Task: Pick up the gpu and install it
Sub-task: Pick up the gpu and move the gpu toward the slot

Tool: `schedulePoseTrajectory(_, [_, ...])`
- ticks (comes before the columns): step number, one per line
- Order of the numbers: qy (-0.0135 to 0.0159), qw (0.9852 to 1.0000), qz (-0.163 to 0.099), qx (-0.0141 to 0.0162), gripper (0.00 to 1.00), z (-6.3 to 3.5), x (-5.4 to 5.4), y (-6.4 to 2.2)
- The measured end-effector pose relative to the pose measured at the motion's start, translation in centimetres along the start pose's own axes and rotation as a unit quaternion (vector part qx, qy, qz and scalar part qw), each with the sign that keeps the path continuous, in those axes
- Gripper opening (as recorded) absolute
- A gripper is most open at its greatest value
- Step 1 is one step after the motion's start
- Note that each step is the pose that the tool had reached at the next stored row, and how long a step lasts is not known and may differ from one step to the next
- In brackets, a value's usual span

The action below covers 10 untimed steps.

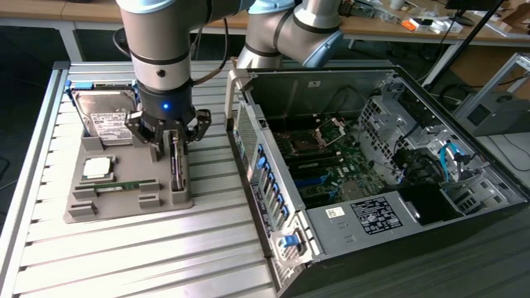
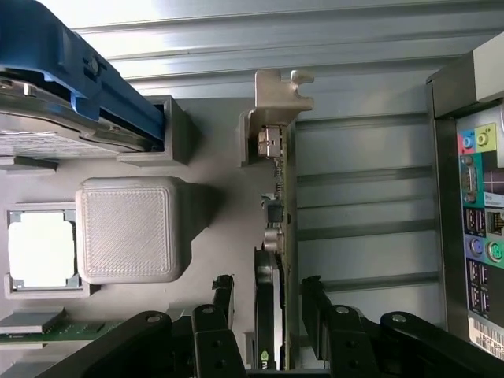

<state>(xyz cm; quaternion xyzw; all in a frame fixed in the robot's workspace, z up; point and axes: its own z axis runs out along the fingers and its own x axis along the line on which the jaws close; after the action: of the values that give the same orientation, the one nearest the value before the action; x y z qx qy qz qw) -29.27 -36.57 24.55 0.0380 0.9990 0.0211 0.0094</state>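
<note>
The gpu (image 1: 176, 166) stands on edge in a slot of the grey holder tray (image 1: 124, 208), a thin dark board with a silver bracket (image 2: 277, 90) at one end. My gripper (image 1: 172, 131) hovers right over it, open. In the wrist view the gpu (image 2: 282, 228) runs between my two black fingers (image 2: 224, 293), one on each side, with a gap between each finger and the board. The gripper (image 2: 268, 285) holds nothing.
The tray also carries a hard drive (image 1: 108, 118) in a blue frame, a processor (image 1: 98, 166) and a green memory stick (image 1: 116, 184). The open computer case (image 1: 373, 174) lies at the exterior view's right, close to the tray. Its rear ports (image 2: 476, 197) are near the gpu.
</note>
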Motion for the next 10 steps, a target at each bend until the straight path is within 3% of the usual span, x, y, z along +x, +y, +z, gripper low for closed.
schedulePoseTrajectory(10, [0.0, 1.0, 0.0, 0.0, 0.48, 0.11, 0.01, 0.15])
